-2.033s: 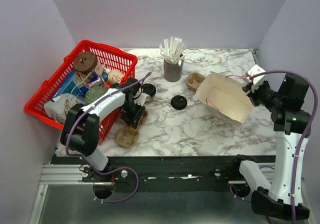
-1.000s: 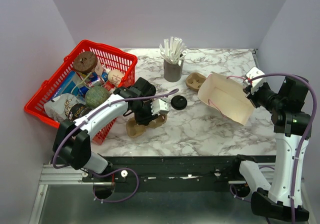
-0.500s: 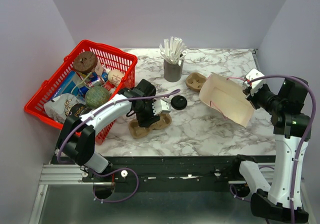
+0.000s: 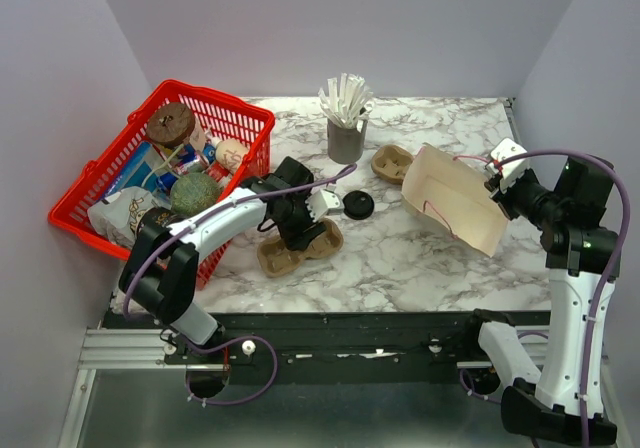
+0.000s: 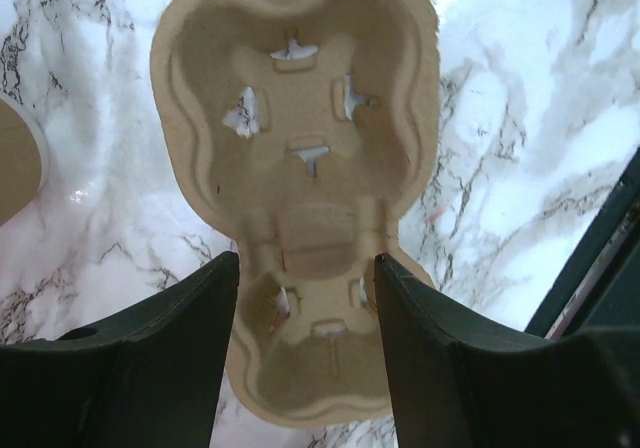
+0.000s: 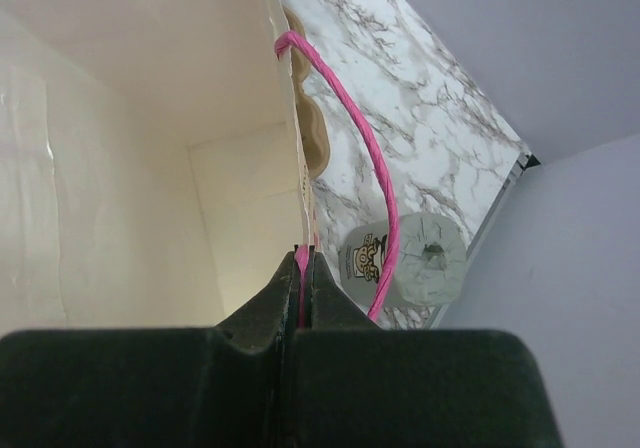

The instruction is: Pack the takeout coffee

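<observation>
Lid (image 4: 357,204) right of carrier (image 4: 278,260)

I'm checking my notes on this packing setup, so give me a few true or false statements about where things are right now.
The right gripper is shut on the pink handle of the paper bag. True.
The black lid sits in the red basket. False: it lies on the marble table.
The left gripper straddles the pulp carrier at its narrow waist. True.
That carrier holds a cup. False: both its wells are empty.
The grey cup of sticks lies tipped over. False: it stands upright.
</observation>
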Tool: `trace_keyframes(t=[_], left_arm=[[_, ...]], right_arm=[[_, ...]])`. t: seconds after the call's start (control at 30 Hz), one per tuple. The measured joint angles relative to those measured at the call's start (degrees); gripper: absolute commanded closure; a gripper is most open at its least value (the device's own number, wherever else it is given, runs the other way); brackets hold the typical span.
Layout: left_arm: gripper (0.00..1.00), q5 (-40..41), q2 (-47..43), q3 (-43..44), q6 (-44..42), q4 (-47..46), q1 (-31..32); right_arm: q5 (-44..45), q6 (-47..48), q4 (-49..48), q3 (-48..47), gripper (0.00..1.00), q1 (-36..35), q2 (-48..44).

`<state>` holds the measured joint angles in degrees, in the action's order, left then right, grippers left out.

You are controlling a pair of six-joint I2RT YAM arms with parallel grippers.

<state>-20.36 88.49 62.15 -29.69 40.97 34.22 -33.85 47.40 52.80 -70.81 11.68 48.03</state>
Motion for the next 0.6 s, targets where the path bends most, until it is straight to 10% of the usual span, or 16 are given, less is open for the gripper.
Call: trace_keyframes(t=[0.6], left_arm=[[0.34,1.03,2.51,-0.02,3.5,-3.61,-0.02]], right_arm=[[0.2,-0.85,0.0,0.0,0.99,0.0,0.96]])
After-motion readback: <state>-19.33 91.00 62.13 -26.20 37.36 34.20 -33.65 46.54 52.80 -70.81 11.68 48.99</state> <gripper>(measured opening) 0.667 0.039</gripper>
